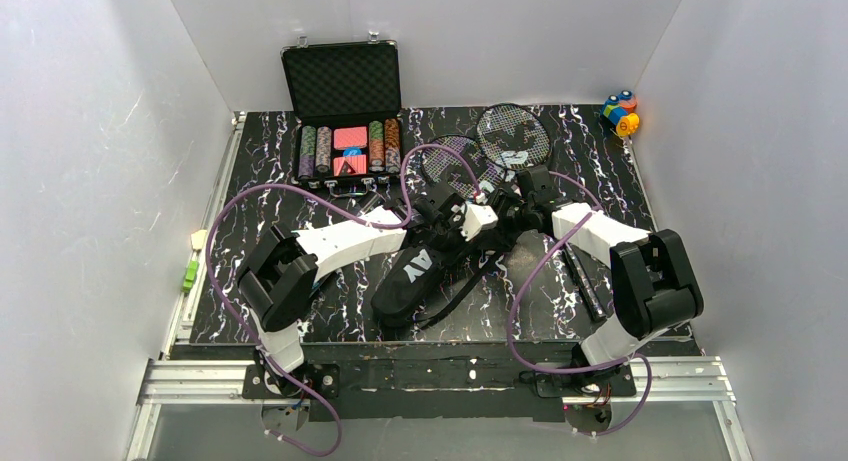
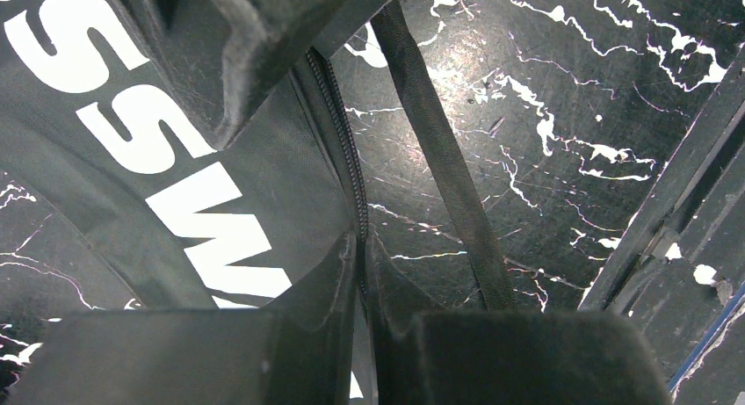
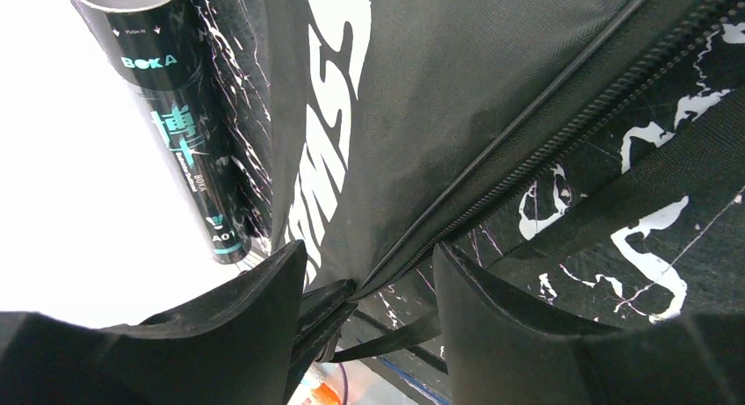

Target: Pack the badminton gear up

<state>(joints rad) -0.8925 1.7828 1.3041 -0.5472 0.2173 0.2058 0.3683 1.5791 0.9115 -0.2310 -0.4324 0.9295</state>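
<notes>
From where I stand I count two black-framed badminton rackets, one [image 1: 512, 133] with its strung head toward the back of the table and the other [image 1: 452, 163] overlapping it just to the left. There is one black racket-shaped fabric bag with white lettering [image 1: 415, 281] and one long black tube with teal print [image 3: 184, 133].

The bag lies on the middle of the black, white-veined tabletop [image 1: 260, 181], with its broad end close to the near edge. The tube lies on the table just left of it, one open end showing.

The left gripper [image 2: 360, 264] has its fingers together, pinching the bag's fabric right at the zipper line. The right gripper [image 3: 369, 256] holds its fingers apart, straddling the bag's zipped edge. I think a dark tab sits between them, but it is too murky to say whether they touch it.

The two wrists meet over the bag's narrow end, just in front of the racket heads, so that spot is crowded. Bare tabletop lies to the left, behind the left arm's elbow, and at the back right.

An open black case of poker chips [image 1: 342, 79] stands at the back left, near the left racket. A small cluster of colourful toy blocks [image 1: 620, 113] sits in the far right corner, well apart. A black webbing strap [image 2: 448, 177] trails across the table beside the bag, and purple cables [image 1: 225, 251] loop over both arms.
</notes>
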